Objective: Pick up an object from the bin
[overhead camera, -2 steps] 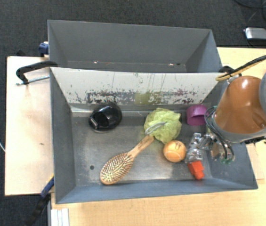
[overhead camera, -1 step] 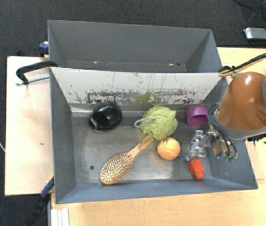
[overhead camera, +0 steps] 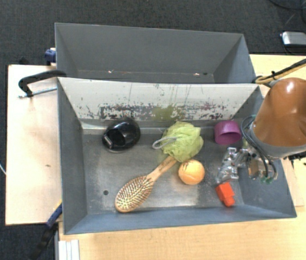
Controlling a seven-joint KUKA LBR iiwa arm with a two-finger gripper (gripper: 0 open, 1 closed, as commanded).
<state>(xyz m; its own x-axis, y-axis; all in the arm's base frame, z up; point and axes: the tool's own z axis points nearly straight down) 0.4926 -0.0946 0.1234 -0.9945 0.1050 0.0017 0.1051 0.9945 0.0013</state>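
My gripper (overhead camera: 228,167) hangs at the right side of the bin, its metal fingers pointing down with a narrow gap and nothing visible between them. Just below it on the floor lies a small orange-red block (overhead camera: 226,194). A purple cup (overhead camera: 227,132) sits behind it near the back wall. To the gripper's left rests an orange ball (overhead camera: 191,173).
A green mesh bath sponge (overhead camera: 182,140) lies mid-bin, touching the handle of a wooden hairbrush (overhead camera: 140,189) that points to the front left. A black rounded object (overhead camera: 121,135) sits at the back left. The arm's orange cover looms over the bin's right wall.
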